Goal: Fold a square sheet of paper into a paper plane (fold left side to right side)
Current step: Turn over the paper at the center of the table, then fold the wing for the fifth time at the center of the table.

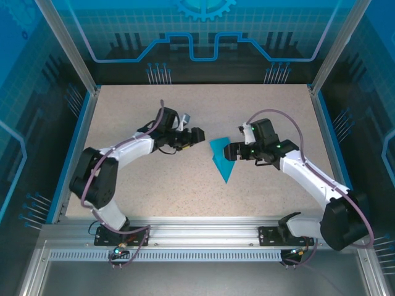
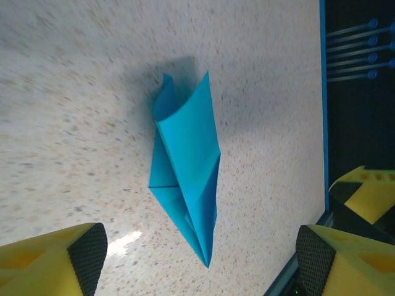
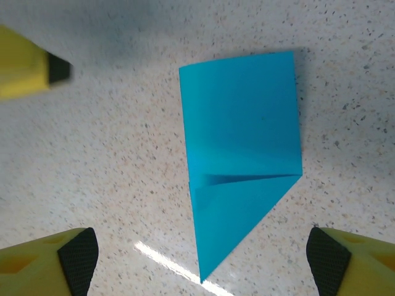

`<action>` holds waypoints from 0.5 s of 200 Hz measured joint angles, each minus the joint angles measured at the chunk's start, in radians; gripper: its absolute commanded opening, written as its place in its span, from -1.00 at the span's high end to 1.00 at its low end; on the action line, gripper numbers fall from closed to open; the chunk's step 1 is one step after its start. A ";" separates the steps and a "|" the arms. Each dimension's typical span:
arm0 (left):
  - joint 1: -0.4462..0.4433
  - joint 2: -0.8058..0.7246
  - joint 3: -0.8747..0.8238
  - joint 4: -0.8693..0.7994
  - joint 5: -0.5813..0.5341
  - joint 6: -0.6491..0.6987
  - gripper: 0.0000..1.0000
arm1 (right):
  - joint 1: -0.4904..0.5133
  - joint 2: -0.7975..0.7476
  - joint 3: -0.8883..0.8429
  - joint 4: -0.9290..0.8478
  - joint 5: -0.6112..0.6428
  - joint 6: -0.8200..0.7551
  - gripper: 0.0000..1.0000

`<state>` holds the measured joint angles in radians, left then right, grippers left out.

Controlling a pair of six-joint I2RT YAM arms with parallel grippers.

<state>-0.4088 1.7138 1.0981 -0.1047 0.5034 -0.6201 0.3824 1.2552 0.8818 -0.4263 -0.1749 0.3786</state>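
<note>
The teal-blue paper [image 1: 221, 159] lies on the table's middle, folded into a pointed dart shape with its tip toward the near edge. In the left wrist view the paper [image 2: 188, 166] shows layered flaps, and one flap curls up off the table. The right wrist view shows the paper [image 3: 244, 154] flat, with a crease across it. My left gripper [image 1: 199, 135] hovers open just left of the paper, fingers [image 2: 86, 250] wide apart. To the paper's right, my right gripper [image 1: 229, 151] is also open, its pads [image 3: 80, 253] spread and holding nothing.
The speckled table [image 1: 154, 185] is bounded by blue edging and aluminium frame posts [image 1: 83, 117]. A metal rail [image 1: 203, 231] runs along the near edge by the arm bases. One yellow finger of the left gripper [image 3: 31, 68] is in the right wrist view.
</note>
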 measured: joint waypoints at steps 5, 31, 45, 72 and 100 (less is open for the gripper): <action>-0.010 0.023 0.010 0.008 0.006 -0.005 -0.62 | -0.014 -0.010 -0.018 0.019 -0.015 0.018 -0.89; -0.050 0.144 0.076 0.043 0.029 -0.018 -0.55 | -0.060 -0.043 -0.075 0.066 -0.071 0.068 -0.89; -0.063 0.192 0.104 0.052 0.034 -0.028 -0.52 | -0.072 -0.058 -0.089 0.079 -0.085 0.080 -0.91; -0.077 0.266 0.142 0.068 0.037 -0.037 -0.45 | -0.090 -0.095 -0.109 0.097 -0.106 0.097 -0.92; -0.079 0.316 0.162 0.082 0.038 -0.040 -0.19 | -0.103 -0.113 -0.117 0.100 -0.125 0.102 -0.92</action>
<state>-0.4873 2.0300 1.2598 -0.0227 0.5411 -0.6605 0.2798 1.1419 0.7647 -0.3264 -0.3000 0.4805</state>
